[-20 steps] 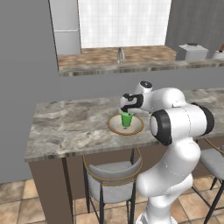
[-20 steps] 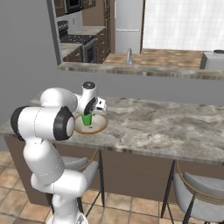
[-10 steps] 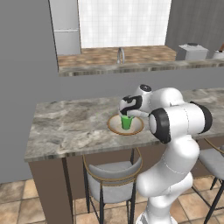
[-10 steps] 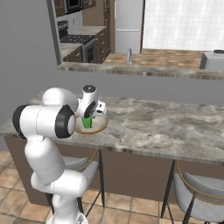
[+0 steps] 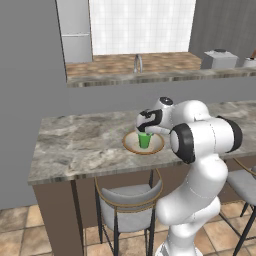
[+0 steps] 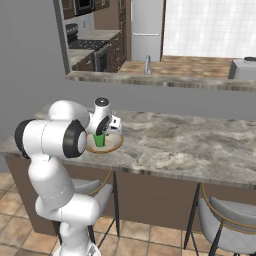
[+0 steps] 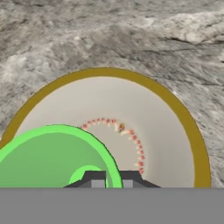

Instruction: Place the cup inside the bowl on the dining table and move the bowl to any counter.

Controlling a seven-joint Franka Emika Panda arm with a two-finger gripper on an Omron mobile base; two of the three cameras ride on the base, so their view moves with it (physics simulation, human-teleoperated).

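Held upright inside the bowl (image 5: 143,143), the cup (image 5: 145,140) is bright green with its open mouth up. From the hand camera the cup (image 7: 52,157) fills the lower left of the bowl (image 7: 175,144), off centre, with the cream inside and a ring of small reddish marks showing to its right. Tan rim visible only along its upper arc.

Gripper (image 5: 145,131) is directly over the cup, pointing down. Fingers are slightly apart; their dark tips (image 7: 94,179) sit at the cup's rim on its near side. They pinch the cup wall. In the right base view the gripper (image 6: 101,133) hangs right over the cup (image 6: 100,140), with the bowl (image 6: 111,146) showing past the forearm.

Bowl rests on the dining table (image 5: 75,145), toward the front edge, roughly mid-length of the visible top. Marble top is grey-beige and veined, dark base below.

A grey-seated stool (image 5: 129,202) is tucked under the table below the bowl; another stool (image 6: 230,220) sits further along.

Behind the table, past a grey half wall, the counter (image 5: 125,65) carries a faucet (image 5: 137,62). A white fridge (image 5: 74,30) stands at its left end, white tile behind it. A stove (image 6: 82,44) shows at far left in the right base view.
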